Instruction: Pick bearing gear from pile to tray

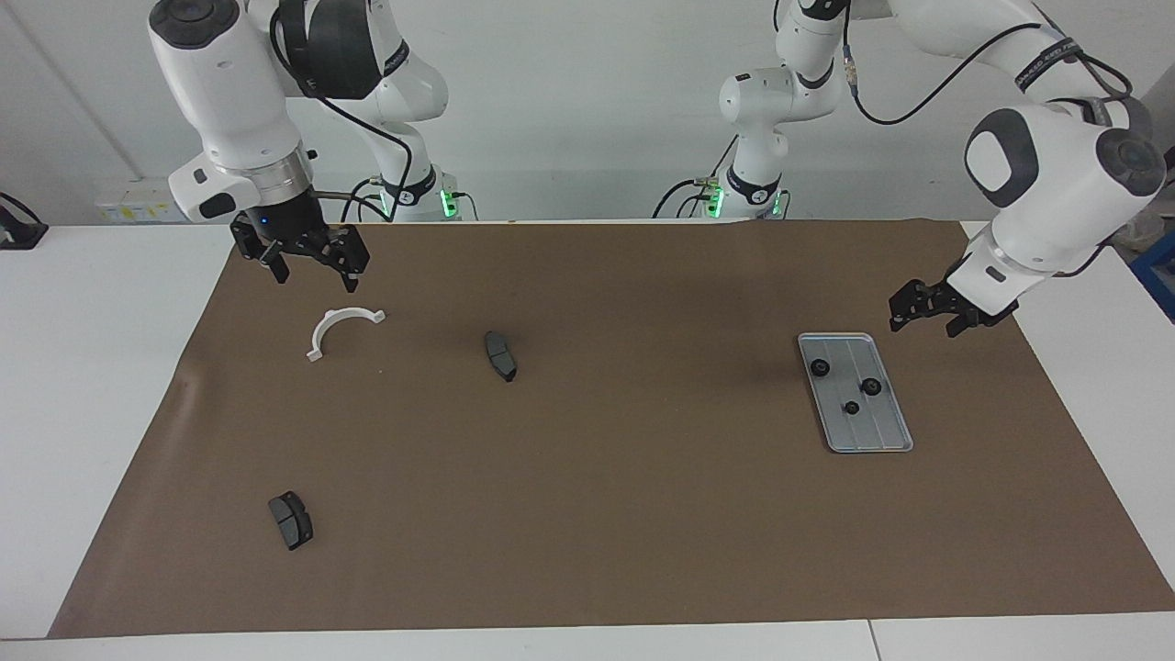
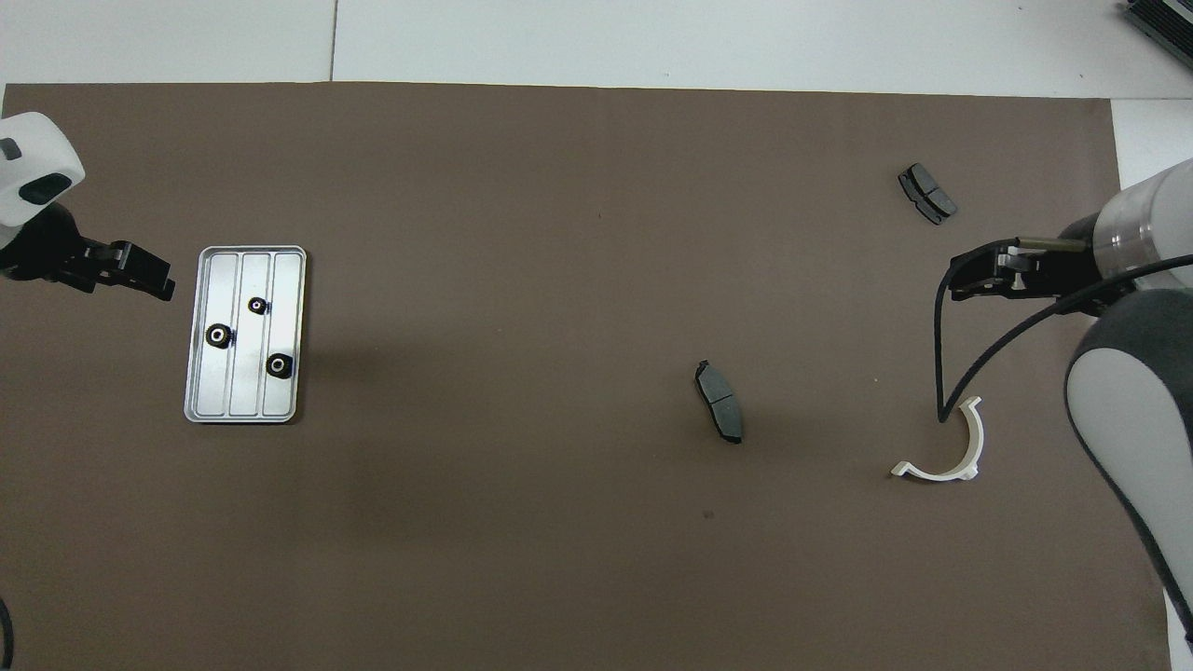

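Now three black gears (image 1: 820, 368) (image 2: 218, 335) lie in tray (image 1: 881, 439) (image 2: 200, 405) at left arm's end of counter. Left hand (image 1: 925, 309) (image 2: 130, 275) raised beside tray, fingers spread, empty. Right hand (image 1: 310, 260) (image 2: 979, 275) over mat near white bracket (image 1: 338, 325) (image 2: 960, 457), released, waiting.

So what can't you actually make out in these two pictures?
- Three small black gears in the tray: too small in both views to show teeth or type.
- Left hand: its arm is cut off by the overhead view's edge.
- Right hand: in the overhead view a black cable crosses part of it.
- White bracket: a black cable crosses one tip in the overhead view.
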`<state>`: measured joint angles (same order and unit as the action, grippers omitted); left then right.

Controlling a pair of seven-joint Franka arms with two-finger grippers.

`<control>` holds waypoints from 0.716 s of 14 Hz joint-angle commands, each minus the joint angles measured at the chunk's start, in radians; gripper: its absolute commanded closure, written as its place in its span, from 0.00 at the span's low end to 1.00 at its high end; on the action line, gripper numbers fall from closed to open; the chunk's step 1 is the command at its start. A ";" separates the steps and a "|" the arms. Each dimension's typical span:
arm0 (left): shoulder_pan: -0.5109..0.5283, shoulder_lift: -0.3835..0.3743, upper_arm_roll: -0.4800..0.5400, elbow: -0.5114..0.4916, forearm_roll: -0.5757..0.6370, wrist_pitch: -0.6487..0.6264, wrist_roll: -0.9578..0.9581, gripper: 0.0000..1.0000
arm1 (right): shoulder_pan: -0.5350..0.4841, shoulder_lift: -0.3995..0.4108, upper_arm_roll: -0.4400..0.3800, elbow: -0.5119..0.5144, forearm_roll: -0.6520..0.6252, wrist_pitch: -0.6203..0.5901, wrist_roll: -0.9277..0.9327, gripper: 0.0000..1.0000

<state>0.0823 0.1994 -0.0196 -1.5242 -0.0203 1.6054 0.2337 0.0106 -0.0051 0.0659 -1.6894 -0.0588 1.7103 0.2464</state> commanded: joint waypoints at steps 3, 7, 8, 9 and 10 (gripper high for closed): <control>0.016 -0.121 0.001 0.030 -0.010 -0.061 0.003 0.00 | -0.006 -0.016 0.003 -0.010 0.020 -0.009 -0.029 0.00; 0.013 -0.152 -0.002 0.030 -0.013 -0.061 -0.002 0.00 | -0.008 -0.016 0.003 -0.010 0.020 -0.009 -0.029 0.00; 0.007 -0.152 -0.005 0.030 -0.013 -0.059 -0.004 0.00 | -0.006 -0.016 0.003 -0.010 0.020 -0.009 -0.029 0.00; 0.002 -0.153 -0.013 0.030 -0.013 -0.056 -0.005 0.00 | -0.008 -0.016 0.003 -0.010 0.020 -0.009 -0.029 0.00; 0.001 -0.153 -0.016 0.030 -0.013 -0.044 -0.005 0.00 | -0.008 -0.016 0.003 -0.010 0.020 -0.009 -0.029 0.00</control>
<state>0.0892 0.0524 -0.0296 -1.4875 -0.0215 1.5548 0.2331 0.0106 -0.0051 0.0659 -1.6894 -0.0588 1.7103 0.2464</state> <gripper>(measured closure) 0.000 0.000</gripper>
